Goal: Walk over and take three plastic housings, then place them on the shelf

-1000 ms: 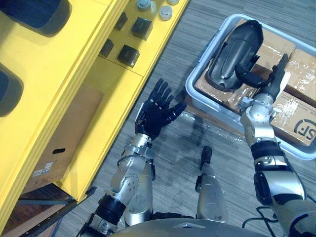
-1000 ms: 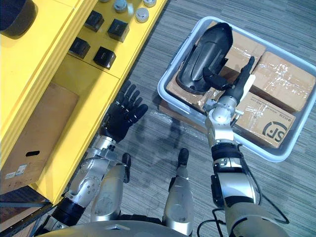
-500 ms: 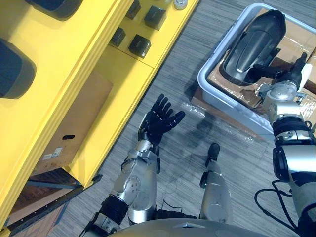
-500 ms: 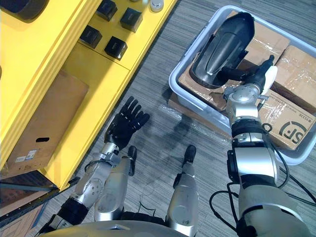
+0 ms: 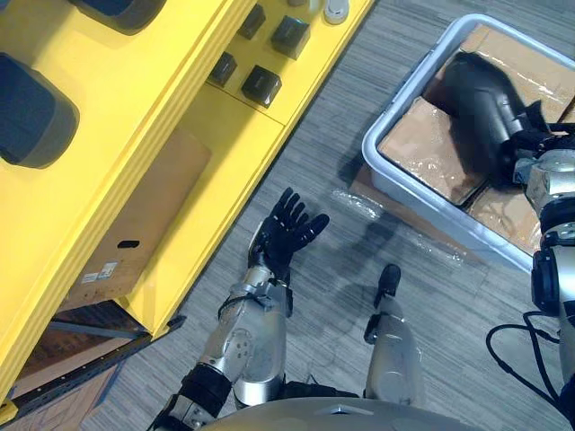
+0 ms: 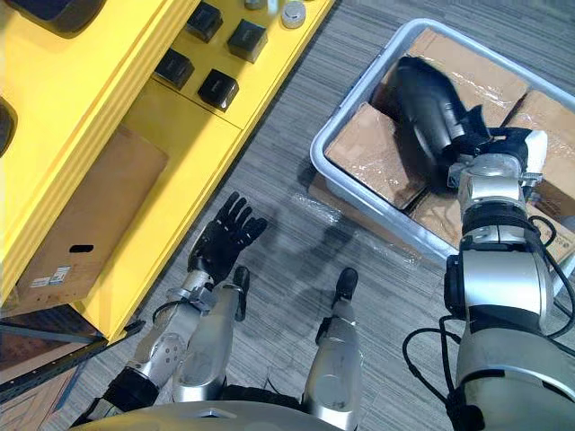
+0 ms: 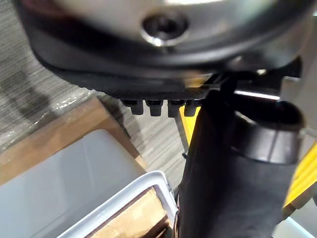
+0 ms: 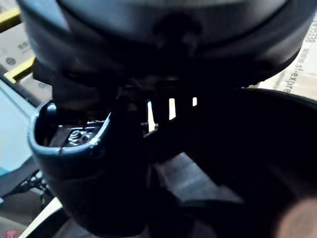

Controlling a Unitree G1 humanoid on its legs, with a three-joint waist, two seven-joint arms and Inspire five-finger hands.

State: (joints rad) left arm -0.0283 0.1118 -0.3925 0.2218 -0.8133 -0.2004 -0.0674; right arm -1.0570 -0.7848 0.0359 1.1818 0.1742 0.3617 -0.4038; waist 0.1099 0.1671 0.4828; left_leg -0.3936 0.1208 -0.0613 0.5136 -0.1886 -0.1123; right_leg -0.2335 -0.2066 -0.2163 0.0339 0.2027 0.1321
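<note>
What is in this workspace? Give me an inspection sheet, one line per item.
Surface: grey floor.
Job's things: black plastic housing in the grey bin, on film-wrapped cardboard boxes; two dark rounded pieces on the yellow shelf.
Clutter: small dark blocks on the shelf's lower level.
Hands: right hand, fingers curled on the housing; left hand open, over the floor.
Cables: black ones along the right arm.
Surroundings: cardboard box under the shelf.

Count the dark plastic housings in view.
3. A far housing and a nearer housing lie on the yellow shelf; the third housing is in the grey bin, gripped by the right hand. More may be hidden.
</note>
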